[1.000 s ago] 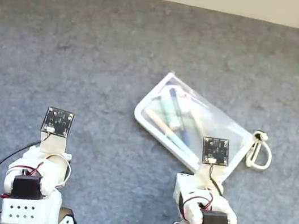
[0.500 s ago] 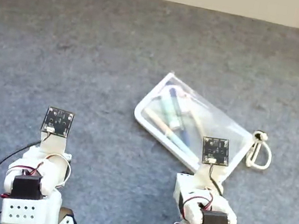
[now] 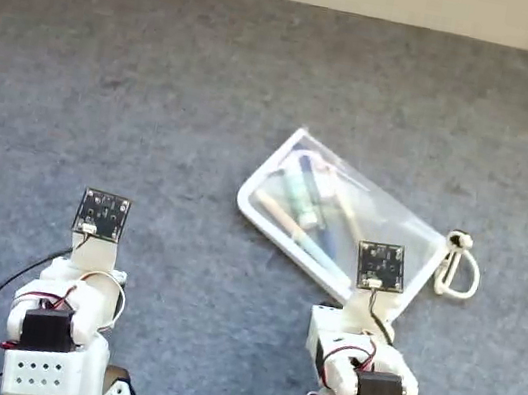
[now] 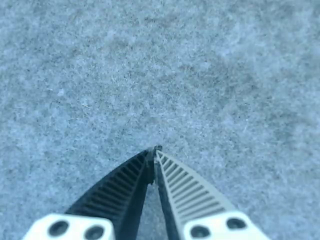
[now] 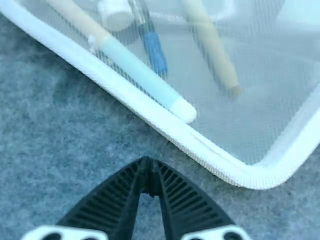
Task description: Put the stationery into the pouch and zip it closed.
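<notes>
Left end effector, right end effector: tips together, empty (pouch nearby)

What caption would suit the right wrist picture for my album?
Shut right hand poised over grey felt, beside a corner of the mesh pouch with pens inside.

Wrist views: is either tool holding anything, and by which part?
Nothing held. Left tool is shut over carpet; right tool is shut, just short of the pouch rim.
</notes>
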{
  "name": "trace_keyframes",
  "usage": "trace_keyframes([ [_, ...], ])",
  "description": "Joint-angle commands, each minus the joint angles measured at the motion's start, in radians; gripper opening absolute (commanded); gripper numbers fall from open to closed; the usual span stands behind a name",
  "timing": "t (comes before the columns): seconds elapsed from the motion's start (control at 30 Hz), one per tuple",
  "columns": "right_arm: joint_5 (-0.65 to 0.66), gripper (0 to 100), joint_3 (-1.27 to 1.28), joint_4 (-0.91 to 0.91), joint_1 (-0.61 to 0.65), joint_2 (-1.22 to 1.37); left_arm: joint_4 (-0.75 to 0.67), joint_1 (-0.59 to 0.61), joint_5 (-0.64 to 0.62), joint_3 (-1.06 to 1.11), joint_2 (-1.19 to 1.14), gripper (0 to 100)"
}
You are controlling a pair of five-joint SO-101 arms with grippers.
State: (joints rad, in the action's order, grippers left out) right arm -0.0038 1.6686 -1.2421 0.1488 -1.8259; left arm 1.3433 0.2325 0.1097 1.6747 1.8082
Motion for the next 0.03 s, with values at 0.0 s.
trace_keyframes([
  [0.0, 0.011, 0.4, 0.147, -0.005, 0.002, -0.013, 0.005, 0.008, -0.006, 0.021, -0.002, 1],
])
